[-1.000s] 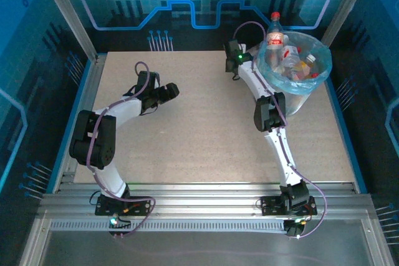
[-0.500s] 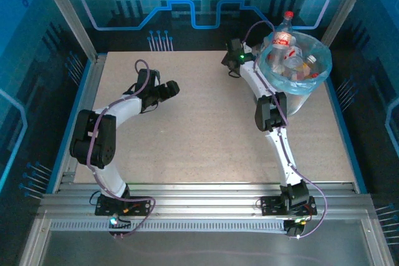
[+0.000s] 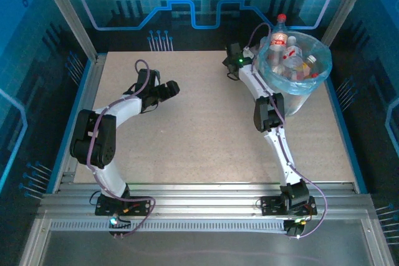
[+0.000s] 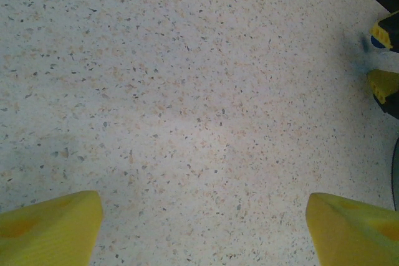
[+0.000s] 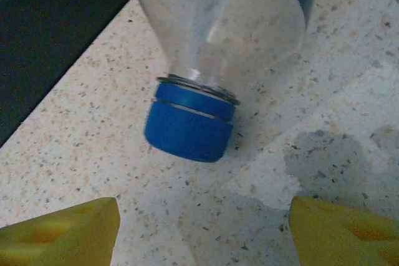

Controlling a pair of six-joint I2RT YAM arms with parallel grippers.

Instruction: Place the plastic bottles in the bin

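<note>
The right gripper gapes wide and empty. A bottle lies on the table just ahead, centred between its jaws, blue cap nearest, body pointing away. The left gripper is also open and holds nothing.

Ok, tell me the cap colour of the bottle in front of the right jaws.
Blue; the cap shows best in the right wrist view.

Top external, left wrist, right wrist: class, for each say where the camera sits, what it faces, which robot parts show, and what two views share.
Top external: above and behind the robot, looking down on the table; both arms whole, bin far right.
Left wrist: on the left wrist, facing bare table; left gripper open.
Right wrist: on the right wrist, facing a blue-capped bottle lying on the table; right gripper open.
Shared: both wrist views show speckled tabletop.
</note>
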